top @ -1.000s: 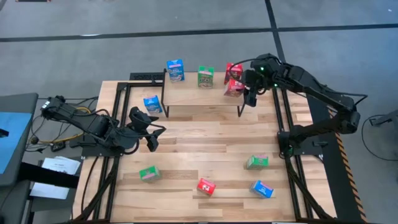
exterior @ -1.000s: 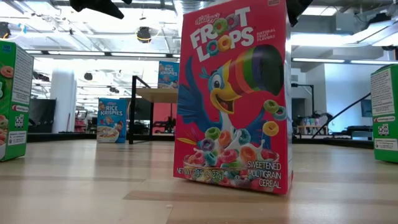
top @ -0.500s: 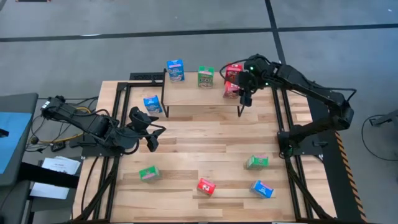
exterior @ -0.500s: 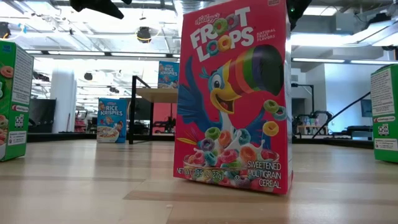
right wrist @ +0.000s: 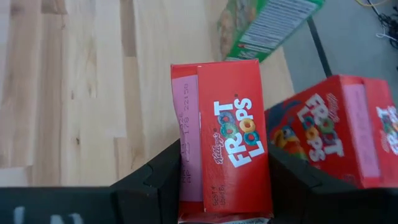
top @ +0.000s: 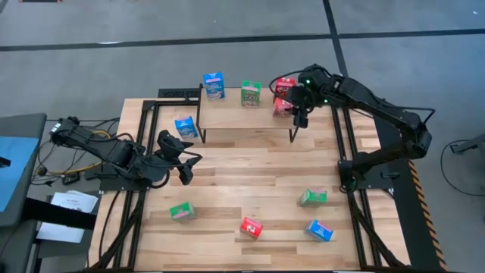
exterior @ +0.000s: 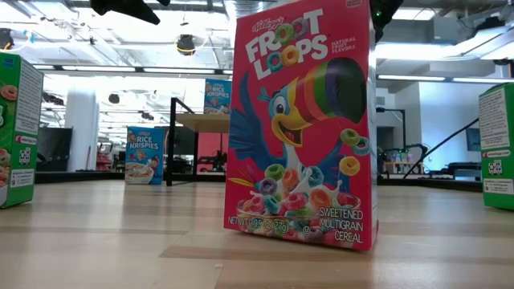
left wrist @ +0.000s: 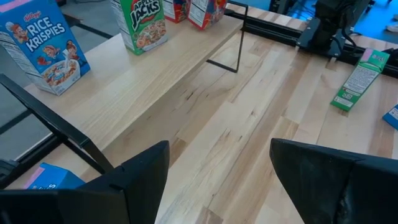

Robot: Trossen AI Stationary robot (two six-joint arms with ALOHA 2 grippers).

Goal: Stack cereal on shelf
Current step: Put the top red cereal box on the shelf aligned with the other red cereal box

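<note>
The shelf [top: 242, 115] stands at the table's far side. On it stand a blue box [top: 214, 86], a green box [top: 251, 93] and a red box [top: 286, 84]. My right gripper [top: 292, 104] hovers over the shelf's right end, shut on a second red box [top: 281, 108], next to the standing red box [right wrist: 336, 137]. My left gripper [top: 179, 163] waits open above the table's left middle, with the shelf [left wrist: 186, 62] ahead of it. Another blue box [top: 186, 127] stands on the table by the shelf's left legs. My right gripper pinches the red Froot Loops box between its two fingers [right wrist: 158, 180], one on each broad side near the top flap [right wrist: 224, 149]. The fingers come from above, pointing down. The box is upright in the hold. Whether its base rests on the shelf I cannot tell.
Several boxes stand on the near half of the table: green [top: 182, 211], red [top: 251, 227], blue [top: 319, 230] and green [top: 313, 197]. In the low view the red one [exterior: 301, 128] fills the foreground. Bare planks lie between the shelf and these boxes.
My right gripper has carried the red box a short way toward the table's left, further over the shelf's right end and closer to the standing red box, then held still. My left arm has kept still.
</note>
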